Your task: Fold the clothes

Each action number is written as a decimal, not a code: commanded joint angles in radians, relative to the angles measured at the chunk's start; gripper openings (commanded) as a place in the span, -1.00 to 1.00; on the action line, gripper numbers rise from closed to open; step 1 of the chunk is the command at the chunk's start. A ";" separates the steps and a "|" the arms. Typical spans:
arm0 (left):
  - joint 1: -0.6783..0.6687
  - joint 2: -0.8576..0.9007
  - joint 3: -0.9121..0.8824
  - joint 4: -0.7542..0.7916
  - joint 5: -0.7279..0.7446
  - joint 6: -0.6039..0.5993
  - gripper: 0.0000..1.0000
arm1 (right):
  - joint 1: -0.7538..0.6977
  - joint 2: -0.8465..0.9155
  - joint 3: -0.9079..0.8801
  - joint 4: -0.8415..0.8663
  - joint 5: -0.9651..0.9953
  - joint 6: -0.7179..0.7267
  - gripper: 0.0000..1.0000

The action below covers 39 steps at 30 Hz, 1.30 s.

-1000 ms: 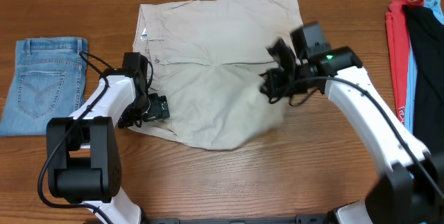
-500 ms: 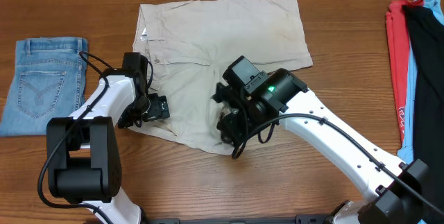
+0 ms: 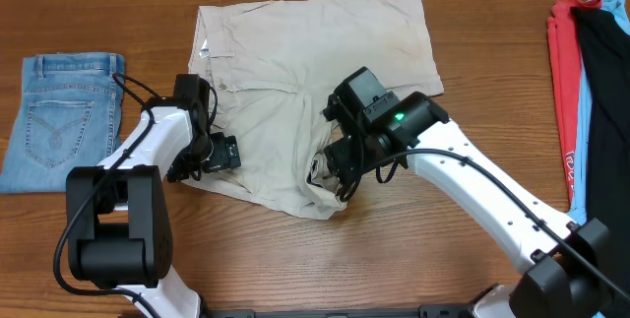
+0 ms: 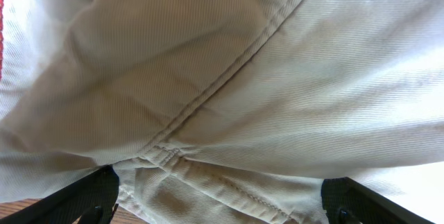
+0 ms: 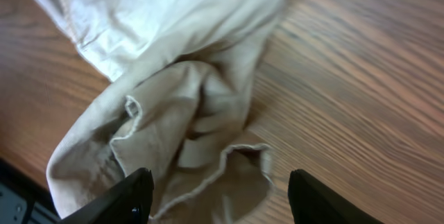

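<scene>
The pale beige shorts (image 3: 315, 52) lie spread on the table, with one leg hem bunched in a crumpled heap (image 3: 325, 188) at their near edge. My right gripper (image 3: 340, 175) hovers just over that heap, open. In the right wrist view its fingers stand wide apart, and the loose hem (image 5: 208, 161) lies on the wood below them, gripped by neither finger. My left gripper (image 3: 212, 151) rests at the shorts' left edge, open. In the left wrist view a seamed fold of the shorts (image 4: 243, 78) fills the space between its wide-set fingers (image 4: 90, 196).
Folded light-blue jeans (image 3: 59, 116) lie at the far left. A red garment (image 3: 563, 92) and a black one (image 3: 605, 72), with light-blue cloth between them, lie at the right edge. Bare wooden table (image 3: 443, 259) shows in front of the shorts.
My right arm swung from the shorts' right side to their near middle, dragging the leg along. Its jaws then opened and the hem dropped in a heap. The left arm stayed still.
</scene>
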 commanded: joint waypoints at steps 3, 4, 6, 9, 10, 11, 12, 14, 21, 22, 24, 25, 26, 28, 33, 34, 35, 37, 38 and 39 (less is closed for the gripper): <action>-0.014 0.109 -0.063 0.015 -0.013 0.002 0.93 | 0.029 0.057 -0.044 0.064 -0.100 -0.077 0.44; -0.014 0.109 -0.063 0.015 -0.013 0.002 0.93 | 0.030 0.059 -0.044 0.075 -0.097 -0.077 0.45; -0.014 0.109 -0.063 0.015 -0.013 0.002 0.93 | 0.030 0.059 -0.043 0.089 -0.098 -0.077 0.46; -0.014 0.109 -0.063 0.014 -0.013 0.002 0.94 | 0.030 0.055 -0.032 0.080 -0.098 -0.077 0.46; -0.014 0.109 -0.063 0.014 -0.013 0.002 0.93 | 0.030 0.052 -0.029 0.073 -0.098 -0.077 0.46; -0.013 0.109 -0.063 0.015 -0.013 0.002 0.93 | 0.030 0.048 -0.024 0.065 -0.098 -0.077 0.46; -0.014 0.109 -0.063 0.015 -0.013 0.002 0.93 | 0.030 0.043 -0.019 0.056 -0.098 -0.077 0.47; -0.014 0.109 -0.063 0.015 -0.013 0.002 0.93 | 0.030 0.029 -0.003 0.035 -0.098 -0.077 0.47; -0.014 0.109 -0.063 0.015 -0.013 0.002 0.93 | 0.030 -0.010 0.050 0.014 -0.105 -0.077 0.48; -0.013 0.109 -0.063 0.015 -0.013 0.002 0.93 | 0.030 -0.010 0.050 0.016 -0.108 -0.077 0.48; -0.014 0.109 -0.063 0.015 -0.013 0.002 0.93 | 0.030 -0.008 0.049 0.021 -0.118 -0.077 0.48; -0.014 0.109 -0.063 0.015 -0.013 0.002 0.93 | 0.030 -0.008 0.049 0.027 -0.130 -0.077 0.47; -0.013 0.109 -0.063 0.015 -0.013 0.002 0.93 | 0.030 -0.008 0.049 0.036 -0.142 -0.077 0.47; -0.014 0.109 -0.063 0.015 -0.013 0.002 0.94 | 0.032 -0.008 0.049 0.050 -0.146 -0.076 0.47; -0.014 0.109 -0.063 0.014 -0.013 0.002 0.94 | 0.032 0.021 0.048 0.060 -0.134 -0.060 0.38; -0.013 0.109 -0.063 0.015 -0.013 0.002 0.93 | 0.032 0.032 0.048 0.060 -0.126 -0.054 0.35; -0.013 0.109 -0.063 0.015 -0.013 0.002 0.93 | 0.032 0.045 0.048 0.061 -0.123 -0.054 0.33; -0.013 0.109 -0.063 0.015 -0.013 0.002 0.94 | 0.032 0.079 0.048 0.066 -0.124 -0.051 0.25; -0.013 0.109 -0.063 0.015 -0.013 0.002 0.94 | 0.032 0.091 0.048 0.069 -0.123 -0.045 0.20; -0.014 0.109 -0.063 0.015 -0.013 0.002 0.94 | 0.032 0.099 0.048 0.071 -0.124 -0.045 0.11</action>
